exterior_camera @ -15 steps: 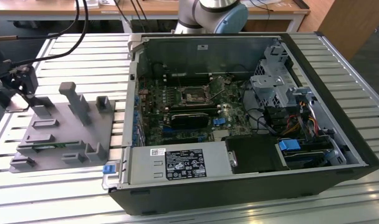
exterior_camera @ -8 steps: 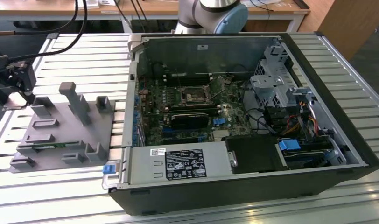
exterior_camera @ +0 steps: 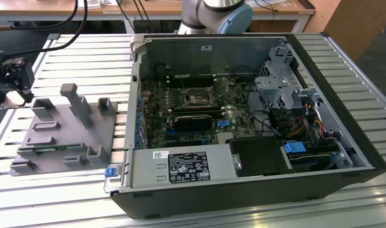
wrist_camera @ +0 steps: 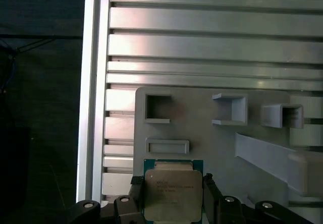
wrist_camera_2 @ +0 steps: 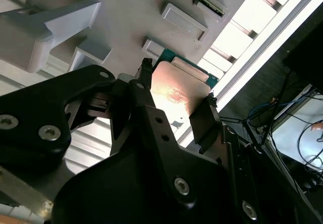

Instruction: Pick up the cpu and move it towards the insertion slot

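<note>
Silvery metal tops the cpu (wrist_camera: pixel 173 191), which the black jaws are pinching by two opposite edges in both wrist views, over a corner of the grey plastic fixture (wrist_camera: pixel 202 133). In the exterior view the jaws hang at nine o'clock of the scene. The insertion slot (exterior_camera: pixel 196 97) lies inside the open computer case (exterior_camera: pixel 244 199), well apart, at about three o'clock from the fixture.

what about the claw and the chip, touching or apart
Touching. In the first wrist view the claw pinches the chip by two opposite edges, no gap.
</note>
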Tool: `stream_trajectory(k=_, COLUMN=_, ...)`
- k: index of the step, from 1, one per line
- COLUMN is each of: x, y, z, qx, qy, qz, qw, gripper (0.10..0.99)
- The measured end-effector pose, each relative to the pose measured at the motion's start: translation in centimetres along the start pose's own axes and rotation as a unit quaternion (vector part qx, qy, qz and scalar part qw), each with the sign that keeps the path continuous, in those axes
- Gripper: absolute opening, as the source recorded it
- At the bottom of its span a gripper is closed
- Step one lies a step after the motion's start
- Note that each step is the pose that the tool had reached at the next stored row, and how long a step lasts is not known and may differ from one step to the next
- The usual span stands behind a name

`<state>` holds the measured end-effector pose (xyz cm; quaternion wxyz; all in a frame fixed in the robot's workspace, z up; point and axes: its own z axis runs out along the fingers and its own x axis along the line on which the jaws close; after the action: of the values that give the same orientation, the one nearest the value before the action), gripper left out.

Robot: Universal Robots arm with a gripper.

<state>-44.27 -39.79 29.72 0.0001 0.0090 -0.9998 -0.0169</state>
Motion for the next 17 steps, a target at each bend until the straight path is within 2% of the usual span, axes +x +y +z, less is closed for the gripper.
stream_trajectory(k=17, x=0.00, y=0.04, z=-1.07, qx=0.0000, qy=0.0000, qz=0.000, qw=1.0000, gripper=0.545)
